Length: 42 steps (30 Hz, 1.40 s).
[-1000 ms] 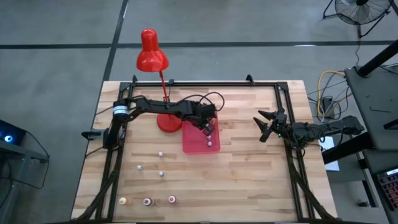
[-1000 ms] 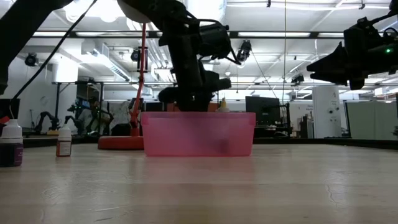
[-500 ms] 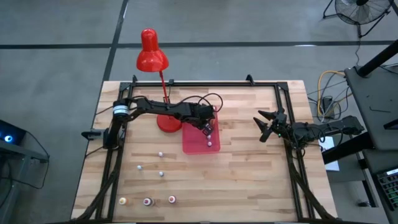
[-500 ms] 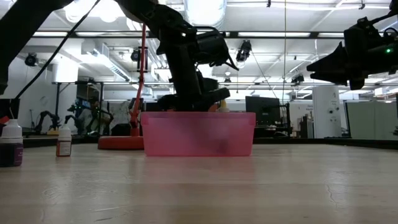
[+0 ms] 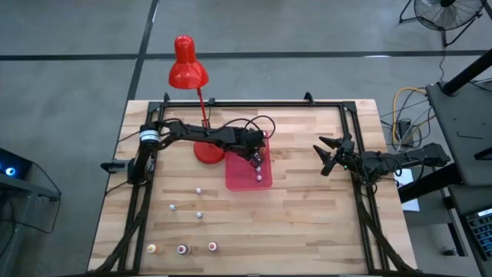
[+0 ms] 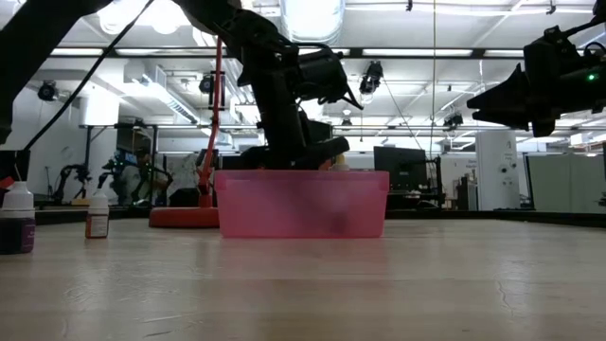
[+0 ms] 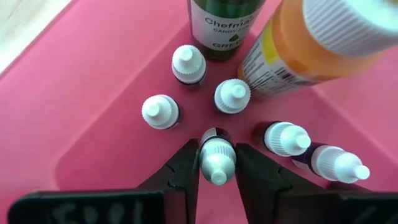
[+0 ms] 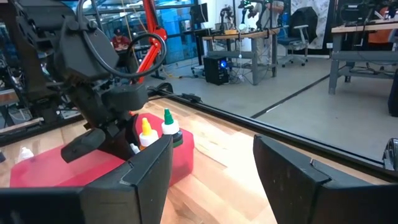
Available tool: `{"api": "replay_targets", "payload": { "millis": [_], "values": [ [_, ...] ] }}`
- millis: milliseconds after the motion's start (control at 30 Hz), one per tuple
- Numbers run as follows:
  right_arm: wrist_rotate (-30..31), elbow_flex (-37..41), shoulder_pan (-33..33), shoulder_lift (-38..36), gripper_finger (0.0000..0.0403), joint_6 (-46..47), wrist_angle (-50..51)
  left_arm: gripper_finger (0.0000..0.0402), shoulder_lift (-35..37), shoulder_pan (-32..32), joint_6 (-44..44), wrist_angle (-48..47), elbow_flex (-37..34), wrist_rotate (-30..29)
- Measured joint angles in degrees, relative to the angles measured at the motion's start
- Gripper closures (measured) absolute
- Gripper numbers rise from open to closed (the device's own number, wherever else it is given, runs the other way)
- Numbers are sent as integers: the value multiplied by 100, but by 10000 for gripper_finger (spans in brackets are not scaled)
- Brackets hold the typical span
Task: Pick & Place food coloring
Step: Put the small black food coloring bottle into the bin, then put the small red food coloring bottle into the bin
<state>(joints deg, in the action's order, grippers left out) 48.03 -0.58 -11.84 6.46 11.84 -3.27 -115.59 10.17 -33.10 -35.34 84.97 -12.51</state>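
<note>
You are looking at one wooden table (image 5: 307, 223), carrying one red lamp (image 5: 188, 73) at its far left and one pink tray (image 5: 238, 177) just beside the lamp's base.

Two arms are working here. Your left hand (image 7: 217, 165) is reaching down into the tray, its fingers (image 7: 186, 163) hugging either side of one small white-capped food coloring bottle (image 7: 216, 149). You cannot tell whether they are pinching it or only flanking it. Your right hand (image 5: 323, 157) is hovering above the table's right side, well apart from the tray, with its fingers spread and holding nothing.

In the tray, the left wrist view is showing eight bottles. Two are larger, a green one (image 7: 222, 28) and an orange one (image 7: 311, 43), and six are tiny. Six loose bottles (image 5: 197, 190) are standing on the bare table nearer you.

Against a second ago, the left hand is sitting slightly shifted over the tray, while the right hand and the loose bottles are staying where they were.
</note>
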Motion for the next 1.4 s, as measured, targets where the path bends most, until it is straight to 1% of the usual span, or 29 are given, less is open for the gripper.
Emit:
{"api": "replay_targets", "payload": {
  "millis": [633, 900, 1133, 1267, 1400],
  "values": [
    [0, 0, 0, 0, 188, -1, 0, 322, 0, 48, 32, -51, 0, 0],
    [0, 0, 1, 0, 188, -2, -2, 321, 64, 48, -247, -828, 36, -101],
    [0, 0, 0, 0, 188, -2, 0, 321, 359, 14, -283, -924, 42, -98],
    [-2, 0, 0, 0, 188, 1, 0, 321, 632, -37, -557, -1065, 72, -165],
    [0, 0, 0, 4, 188, 2, 0, 313, 948, -129, -452, -1117, 54, -186]
  ]
}}
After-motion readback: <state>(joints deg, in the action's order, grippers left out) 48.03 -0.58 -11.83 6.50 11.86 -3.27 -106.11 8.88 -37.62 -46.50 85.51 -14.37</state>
